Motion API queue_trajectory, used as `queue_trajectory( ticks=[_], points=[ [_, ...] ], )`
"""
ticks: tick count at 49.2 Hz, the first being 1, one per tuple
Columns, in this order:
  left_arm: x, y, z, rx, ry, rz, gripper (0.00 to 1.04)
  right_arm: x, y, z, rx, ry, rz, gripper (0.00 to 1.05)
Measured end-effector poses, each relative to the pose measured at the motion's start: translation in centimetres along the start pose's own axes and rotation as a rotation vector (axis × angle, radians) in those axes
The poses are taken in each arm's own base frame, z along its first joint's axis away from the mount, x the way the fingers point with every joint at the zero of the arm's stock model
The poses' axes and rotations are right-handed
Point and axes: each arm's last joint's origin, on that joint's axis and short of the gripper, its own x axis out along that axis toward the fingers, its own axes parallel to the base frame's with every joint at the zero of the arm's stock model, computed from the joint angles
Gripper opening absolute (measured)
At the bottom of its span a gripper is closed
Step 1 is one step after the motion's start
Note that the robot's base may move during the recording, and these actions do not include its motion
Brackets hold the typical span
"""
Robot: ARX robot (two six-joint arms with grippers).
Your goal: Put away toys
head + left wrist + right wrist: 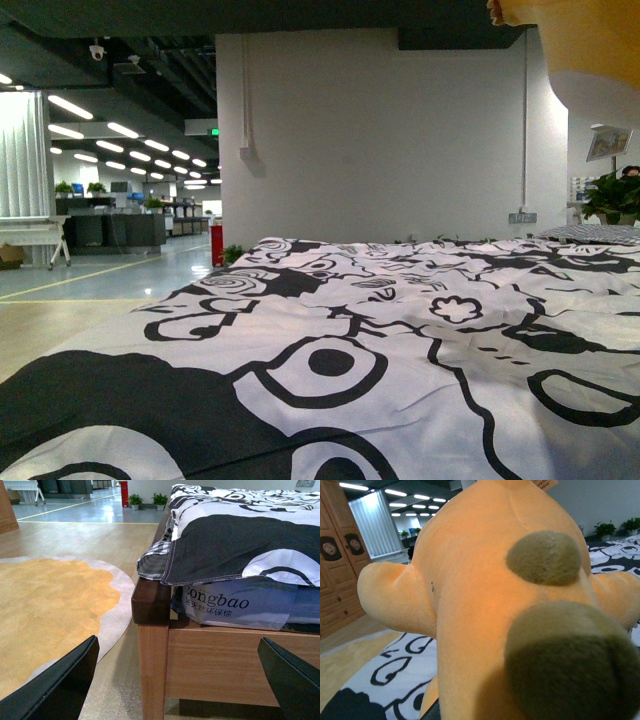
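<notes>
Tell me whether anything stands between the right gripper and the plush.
Nothing visible does. The plush fills the right wrist view, close against the camera, above the bedcover. The jaws themselves are hidden.

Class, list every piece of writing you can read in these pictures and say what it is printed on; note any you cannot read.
"ongbao": on the mattress under the bedcover, first letter hidden.
"天然环保棕": just beneath it, same mattress.
Tag on the plush toy: too blurred to read.
Green sign at the ceiling: too small to read.
</notes>
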Motion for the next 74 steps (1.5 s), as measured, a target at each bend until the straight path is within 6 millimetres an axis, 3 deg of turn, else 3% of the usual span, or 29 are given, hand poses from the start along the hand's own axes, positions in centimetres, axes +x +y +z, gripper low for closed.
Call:
queue_trajectory(
  ticks=[5,15,31,51,74],
  points=[
    [0.0,0.0,0.0,0.000,0.000,0.000,0.99,-3.0,-0.8,-2.3,-0.007,0.019,-0.016,0.20],
    [0.0,0.0,0.0,0.000,0.000,0.000,0.99,-6.7,-1.7,-7.3,-0.004,0.044,-0.068,0.20],
    [0.0,0.0,0.0,0.000,0.000,0.000,0.99,-7.9,-1.7,-13.5,-0.130,0.028,-0.076,0.20],
    [0.0,0.0,0.0,0.000,0.000,0.000,0.99,-8.6,-2.4,-16.7,-0.147,0.071,-0.085,0.20],
    [0.0,0.0,0.0,0.000,0.000,0.000,0.99,-8.6,-2.4,-16.8,-0.143,0.073,-0.086,0.20]
  ],
)
